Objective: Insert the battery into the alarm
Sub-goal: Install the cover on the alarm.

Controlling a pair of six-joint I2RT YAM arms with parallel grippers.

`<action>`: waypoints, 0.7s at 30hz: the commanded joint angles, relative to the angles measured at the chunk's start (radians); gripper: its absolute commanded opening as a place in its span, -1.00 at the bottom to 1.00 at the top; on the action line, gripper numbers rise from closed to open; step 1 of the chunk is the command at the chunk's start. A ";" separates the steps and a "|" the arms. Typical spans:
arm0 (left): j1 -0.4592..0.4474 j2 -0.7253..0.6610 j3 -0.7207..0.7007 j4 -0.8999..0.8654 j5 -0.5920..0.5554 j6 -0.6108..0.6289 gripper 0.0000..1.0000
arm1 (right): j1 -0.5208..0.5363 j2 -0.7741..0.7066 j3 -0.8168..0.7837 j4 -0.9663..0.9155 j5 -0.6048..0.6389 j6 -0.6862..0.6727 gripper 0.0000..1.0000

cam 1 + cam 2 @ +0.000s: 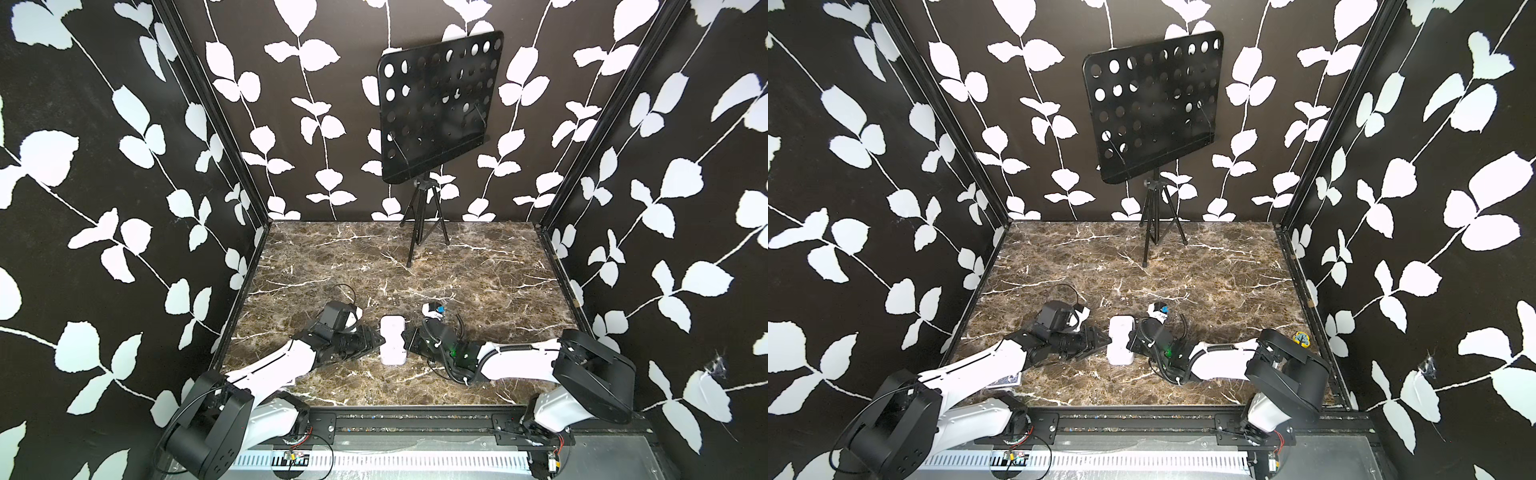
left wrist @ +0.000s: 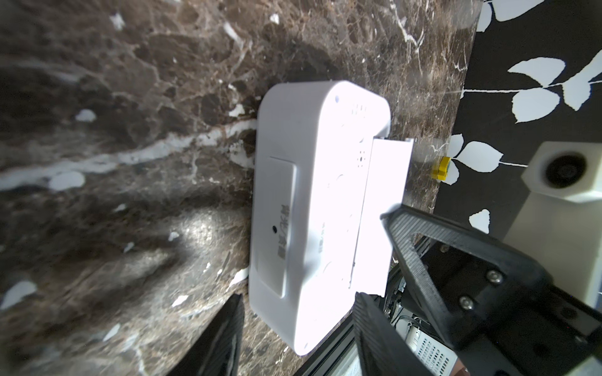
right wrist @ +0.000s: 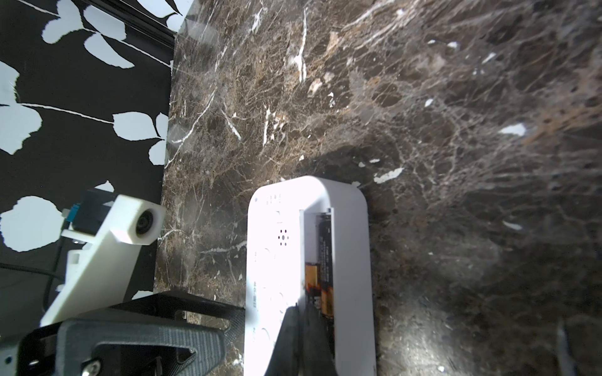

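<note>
The white alarm (image 1: 392, 341) (image 1: 1120, 341) lies face down near the table's front middle. In the right wrist view its open back compartment holds a black and orange battery (image 3: 325, 260). My right gripper (image 3: 304, 307) (image 1: 408, 344) is shut, and its tips press into that compartment at the battery's near end. My left gripper (image 2: 298, 296) (image 1: 380, 340) is open at the alarm's left side. A strip of table shows between one finger and the casing. A flat white panel (image 2: 384, 195) sticks up from the alarm's back.
A black perforated music stand (image 1: 440, 112) on a tripod stands at the back of the marble table (image 1: 478, 266). A small yellow object (image 1: 1301, 338) lies by the right wall. A blue-patterned card box (image 1: 1009, 380) peeks from under my left arm. Patterned walls close in three sides.
</note>
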 commanded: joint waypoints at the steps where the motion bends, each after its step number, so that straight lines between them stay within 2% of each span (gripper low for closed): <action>1: -0.001 0.005 0.025 0.009 0.016 0.022 0.12 | -0.003 0.000 0.020 -0.097 -0.001 -0.016 -0.91; 10: -0.001 0.009 0.032 0.009 0.016 0.023 0.11 | -0.002 -0.006 0.060 -0.196 0.004 -0.042 -0.63; 21: -0.001 0.015 0.037 0.009 0.012 0.030 0.10 | -0.003 0.000 0.092 -0.233 0.009 -0.067 -0.45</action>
